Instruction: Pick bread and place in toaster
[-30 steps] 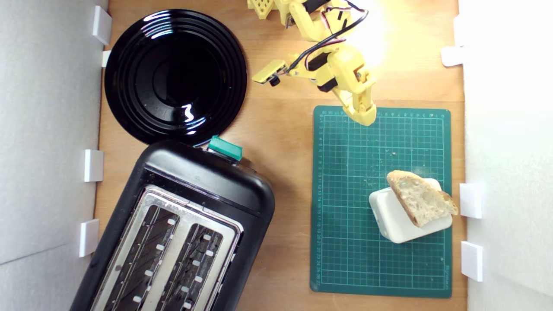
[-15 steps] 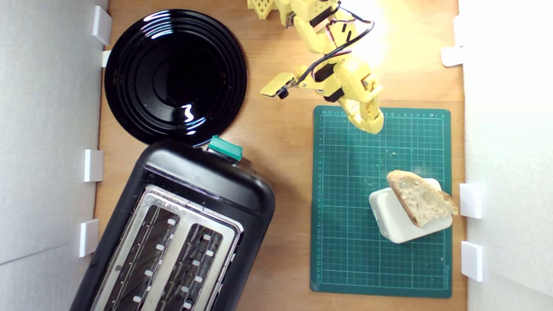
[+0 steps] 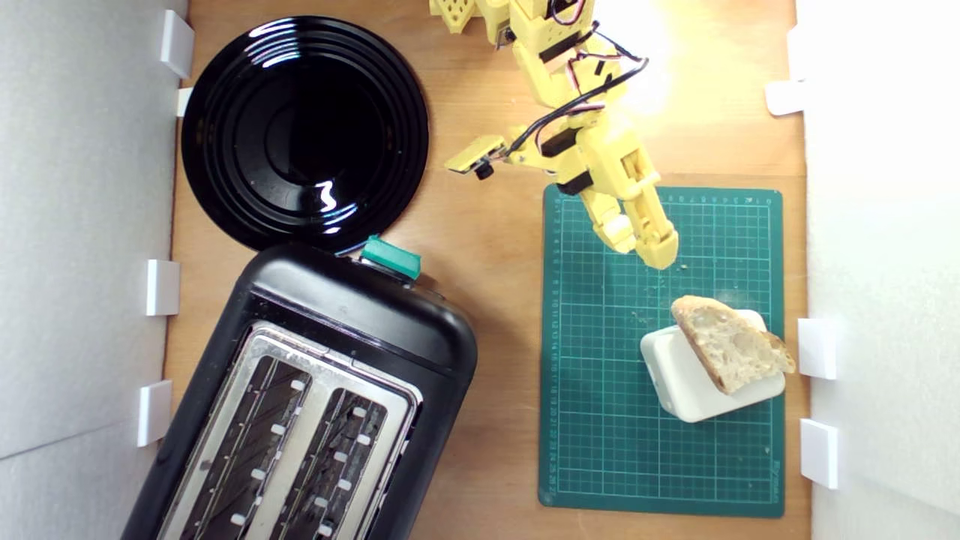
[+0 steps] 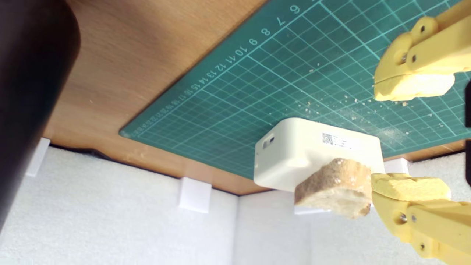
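A yellow gripper [image 3: 646, 244] hangs with its jaws spread and empty above the far part of a green cutting mat [image 3: 600, 420]. The bread [image 3: 730, 343] lies tilted across a white block [image 3: 679, 379] near the mat's edge on the exterior view's right, well apart from the toaster [image 3: 352, 315] at the bench's near corner on that view's left. The toaster's two slots hold nothing and the black plate [image 3: 225, 112] is bare; perched so loosely, the slice could probably slide off the block if a finger nudges it before closing.
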`<action>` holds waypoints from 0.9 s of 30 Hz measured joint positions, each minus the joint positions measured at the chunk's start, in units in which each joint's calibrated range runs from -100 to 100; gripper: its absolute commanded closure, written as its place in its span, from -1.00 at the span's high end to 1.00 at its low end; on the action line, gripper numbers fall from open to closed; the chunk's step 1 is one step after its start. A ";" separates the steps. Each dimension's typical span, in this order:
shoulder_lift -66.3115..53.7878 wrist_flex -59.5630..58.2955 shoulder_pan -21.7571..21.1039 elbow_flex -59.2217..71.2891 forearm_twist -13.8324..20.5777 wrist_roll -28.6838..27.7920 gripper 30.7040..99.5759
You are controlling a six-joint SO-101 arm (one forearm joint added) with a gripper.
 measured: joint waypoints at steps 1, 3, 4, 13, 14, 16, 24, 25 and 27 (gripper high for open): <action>0.67 0.00 0.00 -0.55 0.00 0.00 0.48; 1.51 0.00 0.00 -1.66 -0.27 0.00 0.53; 1.85 0.00 0.00 -2.13 -0.36 0.00 0.56; 4.37 0.00 0.00 -6.56 0.18 0.00 0.73; 5.29 0.00 0.00 -7.67 -0.09 0.00 0.73; 6.72 0.00 0.00 -9.25 -0.09 0.00 0.73; 9.41 0.00 -1.19 -13.59 0.71 0.00 0.73; 9.66 0.00 -1.56 -13.87 0.71 0.00 0.73; 10.25 0.00 -2.11 -14.70 0.71 0.00 0.73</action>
